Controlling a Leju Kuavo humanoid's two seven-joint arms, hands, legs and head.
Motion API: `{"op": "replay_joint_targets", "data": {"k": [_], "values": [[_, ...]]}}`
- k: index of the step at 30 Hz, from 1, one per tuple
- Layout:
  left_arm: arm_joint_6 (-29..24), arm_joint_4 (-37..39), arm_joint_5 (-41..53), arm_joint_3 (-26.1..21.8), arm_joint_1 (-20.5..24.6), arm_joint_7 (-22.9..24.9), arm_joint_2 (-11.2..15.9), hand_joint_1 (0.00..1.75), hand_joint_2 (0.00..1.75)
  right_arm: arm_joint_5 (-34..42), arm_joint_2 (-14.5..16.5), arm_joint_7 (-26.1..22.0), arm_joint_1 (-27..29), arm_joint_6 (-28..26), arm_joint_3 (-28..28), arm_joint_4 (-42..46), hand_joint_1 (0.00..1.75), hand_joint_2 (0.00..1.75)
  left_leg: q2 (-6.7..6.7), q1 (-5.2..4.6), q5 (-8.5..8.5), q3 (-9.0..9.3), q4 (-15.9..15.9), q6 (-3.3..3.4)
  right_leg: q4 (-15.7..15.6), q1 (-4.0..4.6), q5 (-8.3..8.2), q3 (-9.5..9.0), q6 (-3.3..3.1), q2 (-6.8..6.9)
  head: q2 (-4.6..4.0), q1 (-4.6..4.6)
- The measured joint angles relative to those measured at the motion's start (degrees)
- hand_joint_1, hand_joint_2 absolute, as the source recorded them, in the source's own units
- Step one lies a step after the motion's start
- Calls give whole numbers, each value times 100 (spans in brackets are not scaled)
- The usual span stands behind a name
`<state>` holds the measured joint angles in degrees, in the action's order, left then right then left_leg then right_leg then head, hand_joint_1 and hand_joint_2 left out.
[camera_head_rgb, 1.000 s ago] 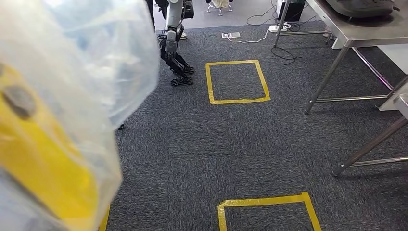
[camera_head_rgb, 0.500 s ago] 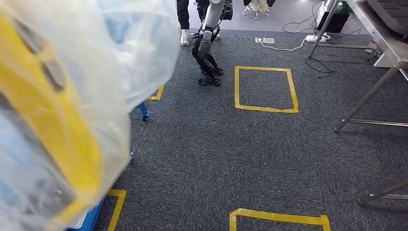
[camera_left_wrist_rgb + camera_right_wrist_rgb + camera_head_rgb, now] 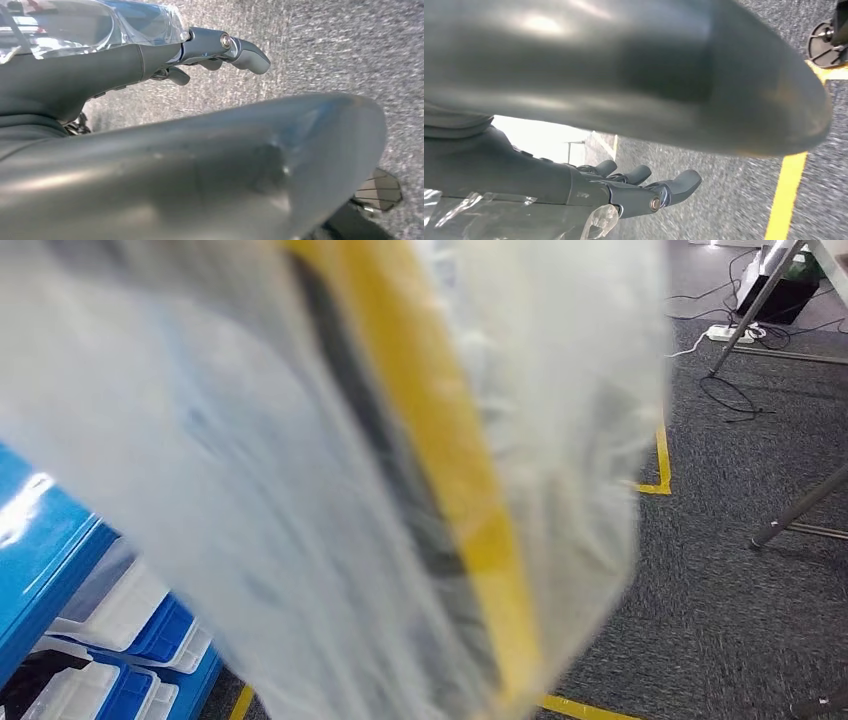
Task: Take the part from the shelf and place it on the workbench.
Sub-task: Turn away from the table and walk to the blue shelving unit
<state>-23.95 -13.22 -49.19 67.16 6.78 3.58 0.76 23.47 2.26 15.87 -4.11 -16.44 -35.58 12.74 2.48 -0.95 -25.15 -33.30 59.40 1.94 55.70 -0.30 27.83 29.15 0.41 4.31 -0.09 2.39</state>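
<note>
Clear crinkly plastic bag with a yellow flat part (image 3: 440,480) held up close between left hand (image 3: 150,55) and right hand (image 3: 574,195), fingers pressed against the film; grey carpet (image 3: 740,620) open beyond, blue shelf bins (image 3: 150,640) near.

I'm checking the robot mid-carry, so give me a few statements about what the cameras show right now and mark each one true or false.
1. The part is wrapped in clear plastic with a yellow band across it. True.
2. The floor is bare wood. False: it is dark grey carpet with yellow tape lines.
3. Plastic wrap lies against the left hand in the left wrist view. True.
4. Blue bins show at the lower left of the head view. True.
5. The part is lying on a workbench. False: it is up close to the head camera, with plastic wrap also against the right hand.
</note>
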Motion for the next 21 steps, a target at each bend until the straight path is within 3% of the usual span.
{"op": "replay_joint_targets", "data": {"k": [2,4,5,7,9,10,11,12,13,15,16,17,19,21], "values": [[-2,0,6,-1,32,-14,4,0,0,2,4,-9,-5,0,0,0,0,0,167,-79,89,206,-445,58,-2,16,33,-26,41,106,0,4],[-3,0,6,-1,29,-21,4,0,0,6,5,-12,-18,0,0,1,0,0,63,-83,94,216,-501,79,-14,20,62,-53,87,208,1,7],[-4,0,6,-1,15,-21,0,0,0,8,5,-14,-28,1,-1,2,0,0,-1,-66,112,238,-533,93,20,16,100,-59,114,161,1,4],[-7,0,7,1,3,-20,-6,0,0,13,4,-18,-36,1,-2,2,0,0,-115,-12,150,289,-593,132,388,9,337,81,158,-100,1,-1],[-7,0,8,1,17,-14,-8,0,0,23,2,-19,-22,2,-2,1,0,0,-237,8,154,293,-598,156,1175,-11,711,459,183,-345,0,-9],[-7,0,9,1,21,-8,-9,0,0,27,1,-19,-12,2,-2,1,0,0,-313,13,152,295,-597,159,1525,-21,827,647,196,-381,0,-14],[-7,0,9,1,17,-2,-10,0,0,32,-1,-18,-8,1,-2,0,0,0,-389,20,150,300,-594,158,1698,-29,833,756,210,-394,0,-14],[-7,0,9,1,9,4,-11,0,0,37,-2,-16,-4,1,-2,0,0,0,-467,32,146,309,-589,152,1644,-38,720,760,224,-400,0,-14],[-7,0,9,1,2,6,-14,0,0,37,-4,-16,-2,0,-2,0,0,0,-545,49,138,320,-580,136,1356,-54,509,650,240,-427,0,-14],[-9,0,10,1,5,5,-15,0,0,39,-4,-14,7,0,-2,-1,0,0,-695,69,101,311,-525,75,532,-118,89,309,280,-686,0,-18],[-10,0,10,1,13,4,-15,0,0,40,-3,-13,12,0,-2,-1,0,0,-762,72,86,287,-492,37,244,-144,-23,193,281,-814,0,-19],[-11,0,10,1,17,2,-14,0,0,43,-2,-10,16,0,-2,-2,0,0,-824,71,79,259,-469,0,97,-154,-56,138,264,-906,0,-19],[-11,0,9,1,5,-1,-11,0,0,46,1,-7,10,0,-2,-2,0,0,-942,90,91,214,-462,-61,71,-135,-49,134,180,-825,0,-17],[-7,0,10,2,-16,-3,-11,0,0,50,-2,-8,6,-5,-2,-2,0,0,-823,100,4,129,-315,-112,54,-131,-59,122,102,-682,0,-2]]}}
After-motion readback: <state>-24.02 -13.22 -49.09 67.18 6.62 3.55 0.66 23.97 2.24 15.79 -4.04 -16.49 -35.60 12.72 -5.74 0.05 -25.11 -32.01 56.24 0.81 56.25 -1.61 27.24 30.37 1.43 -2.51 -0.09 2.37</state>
